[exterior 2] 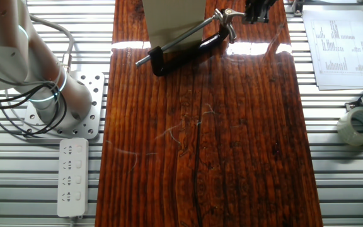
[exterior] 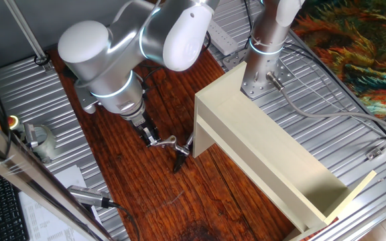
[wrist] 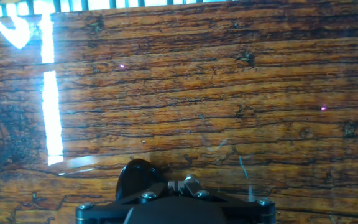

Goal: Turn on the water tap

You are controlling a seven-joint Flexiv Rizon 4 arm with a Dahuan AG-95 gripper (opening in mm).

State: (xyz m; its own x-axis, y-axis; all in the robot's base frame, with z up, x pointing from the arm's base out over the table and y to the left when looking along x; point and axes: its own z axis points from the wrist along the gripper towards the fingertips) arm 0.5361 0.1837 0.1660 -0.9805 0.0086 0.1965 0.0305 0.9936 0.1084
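The water tap is small, with a thin silvery lever [exterior: 167,141] and a black curved spout [exterior: 179,159], and it sits at the near corner of the cream box [exterior: 267,144]. In the other fixed view its silvery stem [exterior 2: 181,38] runs slantwise over the black curved part [exterior 2: 188,53], and the lever [exterior 2: 229,15] is at the top. My gripper [exterior: 151,138] is right beside the lever's free end, with its fingers together; it also shows in the other fixed view [exterior 2: 254,11]. In the hand view the fingers [wrist: 179,186] look shut over the wood, next to a black rounded shape [wrist: 135,177].
The wooden board [exterior 2: 200,145] runs down the middle between ribbed metal surfaces. A second arm's base [exterior: 263,63] stands behind the box. A power strip [exterior 2: 72,176], a tape roll [exterior 2: 360,125], a paper sheet [exterior 2: 338,47] and a pen-like tool [exterior: 89,196] lie at the sides.
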